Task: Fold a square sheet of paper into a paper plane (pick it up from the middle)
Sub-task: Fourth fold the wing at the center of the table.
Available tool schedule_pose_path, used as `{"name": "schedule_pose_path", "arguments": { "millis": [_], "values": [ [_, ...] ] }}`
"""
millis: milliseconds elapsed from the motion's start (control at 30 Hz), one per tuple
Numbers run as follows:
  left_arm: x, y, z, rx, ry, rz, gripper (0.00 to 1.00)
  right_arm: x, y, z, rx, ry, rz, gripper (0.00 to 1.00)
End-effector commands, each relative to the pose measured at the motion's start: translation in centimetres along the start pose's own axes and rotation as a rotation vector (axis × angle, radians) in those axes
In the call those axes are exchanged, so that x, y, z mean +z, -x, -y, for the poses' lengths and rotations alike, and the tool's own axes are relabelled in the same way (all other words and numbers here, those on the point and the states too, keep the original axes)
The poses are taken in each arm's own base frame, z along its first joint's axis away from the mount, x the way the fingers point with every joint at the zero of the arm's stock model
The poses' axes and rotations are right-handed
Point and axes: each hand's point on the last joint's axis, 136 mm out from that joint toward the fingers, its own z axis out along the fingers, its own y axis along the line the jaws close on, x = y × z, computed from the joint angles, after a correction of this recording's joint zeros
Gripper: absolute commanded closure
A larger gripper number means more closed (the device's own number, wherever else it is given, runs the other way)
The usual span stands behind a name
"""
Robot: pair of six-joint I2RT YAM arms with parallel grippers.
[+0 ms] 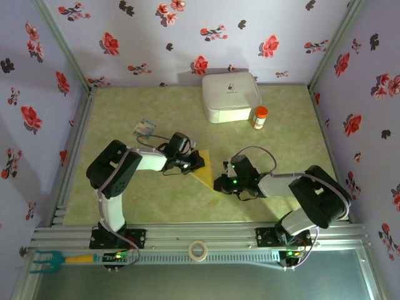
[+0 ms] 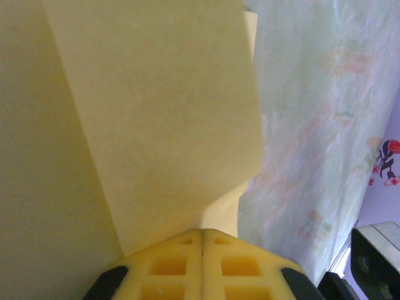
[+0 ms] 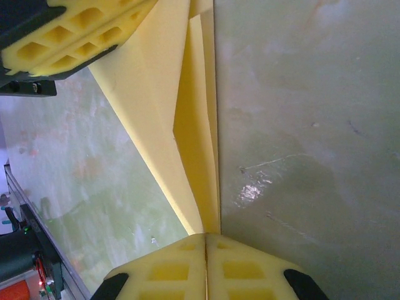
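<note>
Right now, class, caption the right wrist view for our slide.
Mid-fold: left gripper and right gripper pinch the yellow paper over the green table.

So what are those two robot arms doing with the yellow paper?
Both arms are folding the yellow paper on the table. The left end effector is shut on one side of it and the right end effector pinches the pointed end. It already has folded flaps, but isn't a finished plane.

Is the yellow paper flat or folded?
Folded: the yellow paper shows creased, overlapping layers narrowing toward the right gripper.
</note>
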Motion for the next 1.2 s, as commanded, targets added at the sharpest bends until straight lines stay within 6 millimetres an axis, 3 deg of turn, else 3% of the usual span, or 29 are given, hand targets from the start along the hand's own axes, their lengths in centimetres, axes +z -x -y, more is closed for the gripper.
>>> {"name": "schedule_pose_path", "arguments": {
  "millis": [0, 300, 533, 833, 933, 1067, 1167],
  "values": [
    [0.8, -0.9, -2.0, -0.022, 0.050, -0.027, 1.00, 0.0, -2.6, 2.4, 0.048, -0.081, -0.072, 0.91],
    [0.9, -1.0, -2.1, -0.025, 0.056, -0.028, 1.00, -0.1, -2.6, 2.3, 0.036, -0.086, -0.070, 0.94],
    [0.8, -1.1, -2.3, -0.024, 0.059, -0.029, 1.00, -0.9, -1.6, 1.1, 0.005, -0.089, -0.042, 0.83],
    [0.8, -1.2, -2.4, -0.022, 0.062, -0.029, 1.00, -4.1, 2.5, -2.7, -0.052, -0.072, 0.121, 0.66],
    [0.8, -1.2, -2.4, -0.020, 0.061, -0.027, 1.00, -4.3, 3.8, -4.1, -0.036, -0.018, 0.161, 0.72],
    [0.8, -1.3, -2.3, -0.018, 0.059, -0.027, 1.00, -3.2, 4.9, -6.6, -0.020, 0.089, 0.151, 0.93],
    [0.8, -1.3, -2.4, -0.017, 0.061, -0.028, 1.00, -1.9, 5.4, -7.0, 0.003, 0.111, 0.131, 0.97]
  ]
}}
